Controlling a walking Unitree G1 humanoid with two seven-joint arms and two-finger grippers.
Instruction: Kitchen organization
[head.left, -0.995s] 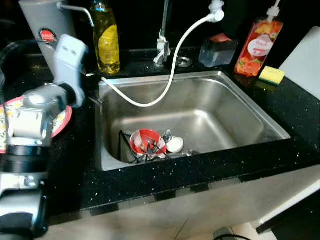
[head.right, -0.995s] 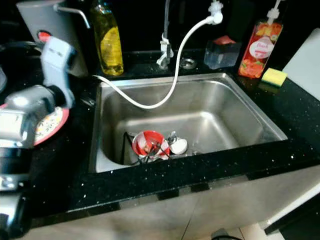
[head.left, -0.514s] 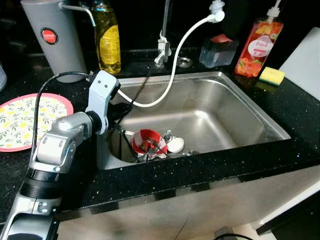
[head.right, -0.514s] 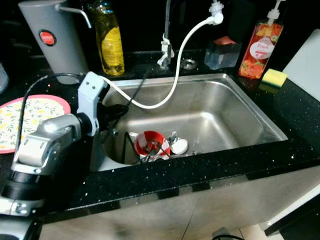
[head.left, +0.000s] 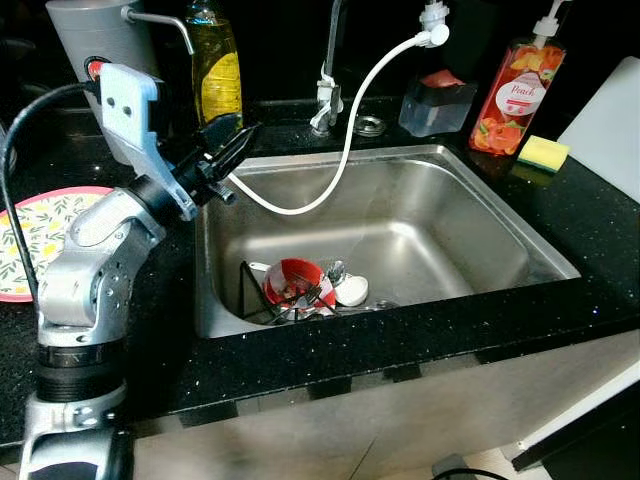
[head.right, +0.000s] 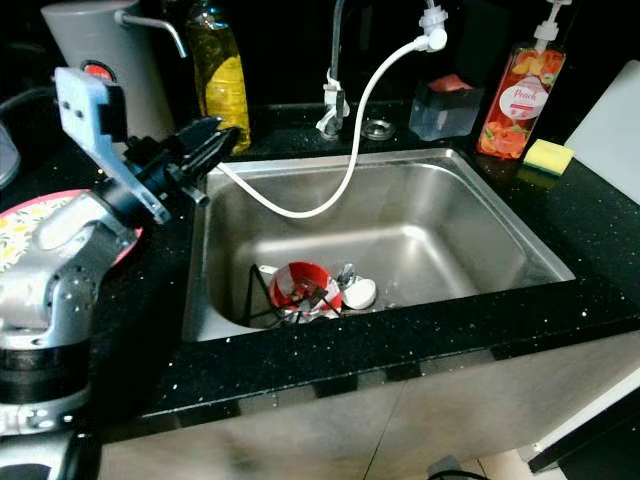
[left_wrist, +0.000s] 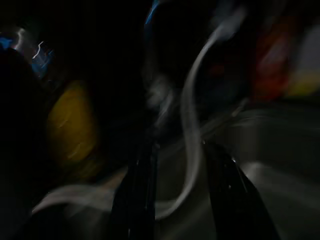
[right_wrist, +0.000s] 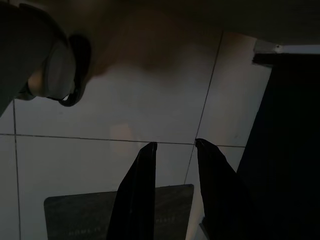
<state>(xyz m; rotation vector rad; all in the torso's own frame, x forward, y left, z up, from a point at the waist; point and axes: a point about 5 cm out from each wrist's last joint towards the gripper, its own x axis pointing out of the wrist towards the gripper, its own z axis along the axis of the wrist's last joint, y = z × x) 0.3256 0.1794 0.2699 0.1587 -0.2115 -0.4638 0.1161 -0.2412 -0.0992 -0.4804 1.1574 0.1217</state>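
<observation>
The left pincer is held above the back left corner of a steel sink, its two black fingers parted by a narrow gap with nothing between them. It is raised over the edge of a black speckled counter and pointed toward the sink and the taps behind it. In the left wrist view, which is dark and blurred, the fingers are seen apart, with a white hose beyond them.

The right pincer is seen in the right wrist view, hung low over a pale tiled floor, its fingers a little apart and empty.

A white hose is draped from a fitting at the back of the counter down into the sink and curved toward the left pincer. At the front left of the sink floor a red bowl is set among dark wire, with a white cup or scoop just beside it and what looks like cutlery, too small to tell apart.

On the counter to the left a pink-rimmed patterned plate is laid flat. Behind the sink are stood a grey canister, a yellow bottle, a tap, a clear dispenser and an orange pump bottle. A yellow sponge is laid just beside that bottle.
</observation>
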